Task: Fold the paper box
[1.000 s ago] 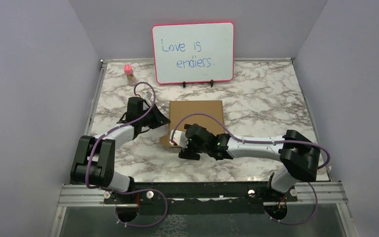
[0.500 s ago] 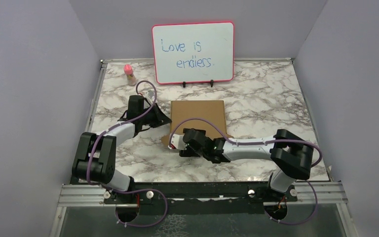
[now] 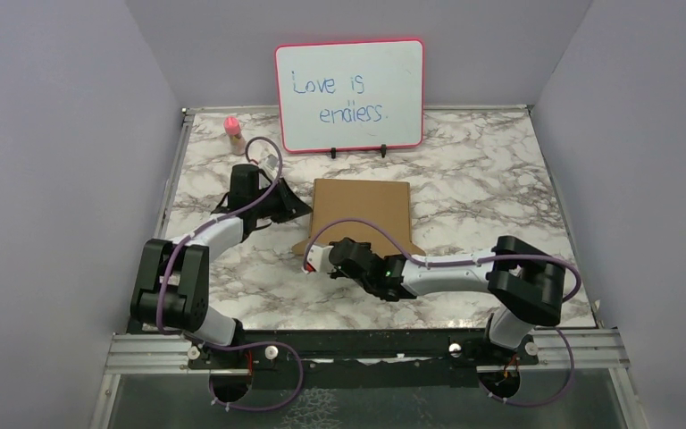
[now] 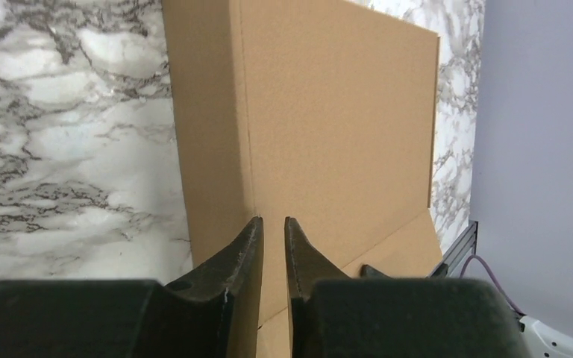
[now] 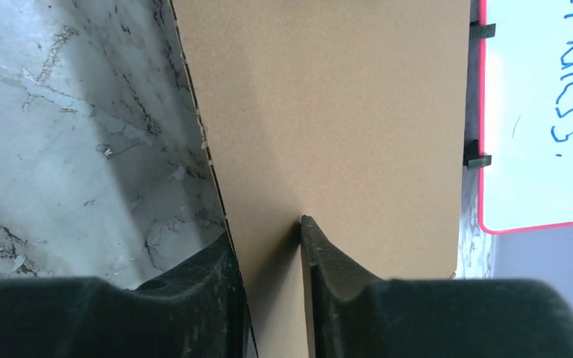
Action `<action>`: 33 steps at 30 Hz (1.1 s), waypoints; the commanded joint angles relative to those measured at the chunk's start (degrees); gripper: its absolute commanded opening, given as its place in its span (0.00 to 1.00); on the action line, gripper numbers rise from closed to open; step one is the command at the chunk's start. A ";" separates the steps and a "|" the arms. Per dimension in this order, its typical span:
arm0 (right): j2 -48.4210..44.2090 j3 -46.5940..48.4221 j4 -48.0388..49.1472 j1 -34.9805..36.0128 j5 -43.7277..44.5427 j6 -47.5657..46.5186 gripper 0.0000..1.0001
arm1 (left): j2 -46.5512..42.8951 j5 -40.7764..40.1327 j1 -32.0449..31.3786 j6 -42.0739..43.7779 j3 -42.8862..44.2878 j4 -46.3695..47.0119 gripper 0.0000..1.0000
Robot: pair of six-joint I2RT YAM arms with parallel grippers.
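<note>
The paper box [image 3: 362, 210] is a plain brown cardboard sheet lying mid-table, with a small flap at its near left corner. My left gripper [image 3: 296, 210] is at the sheet's left edge. In the left wrist view its jaws [image 4: 272, 220] stand almost together over a crease, with the paper box [image 4: 336, 127] showing in the narrow gap. My right gripper [image 3: 319, 259] is at the middle of the sheet's near edge. In the right wrist view the paper box [image 5: 328, 112] runs between the fingers of that gripper [image 5: 265, 230], one finger under the edge and one on top.
A red-framed whiteboard [image 3: 349, 96] with blue writing stands at the back, just behind the cardboard. A small pink-capped bottle [image 3: 234, 134] sits at the back left. The marble table [image 3: 482, 179] is walled on both sides.
My right gripper has closed from wide open onto the middle of the near edge. The cardboard has shifted slightly away and skewed. My left gripper has moved a little farther back along the left edge.
</note>
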 commanded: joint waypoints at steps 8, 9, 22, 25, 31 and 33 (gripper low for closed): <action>-4.09 1.69 -3.66 0.28 0.19 0.76 0.12 | -7.31 2.03 5.23 2.33 8.06 -6.40 0.32; -4.57 1.92 -3.77 0.28 0.03 0.95 0.10 | -7.98 1.95 5.81 2.77 8.67 -6.96 0.34; -8.89 7.15 -12.35 0.28 -7.74 3.93 0.01 | -16.93 -3.82 8.59 8.18 9.99 -17.02 0.51; -9.43 9.89 -15.50 0.28 -10.44 4.43 0.01 | -19.26 -6.49 8.60 10.08 10.70 -19.63 0.54; -8.38 17.44 -24.97 0.20 -14.71 6.13 0.01 | -21.42 -12.02 8.60 16.88 15.58 -27.62 0.61; -8.38 20.15 -27.39 0.11 -15.72 6.42 0.01 | -22.05 -14.31 8.60 19.19 17.59 -30.28 0.64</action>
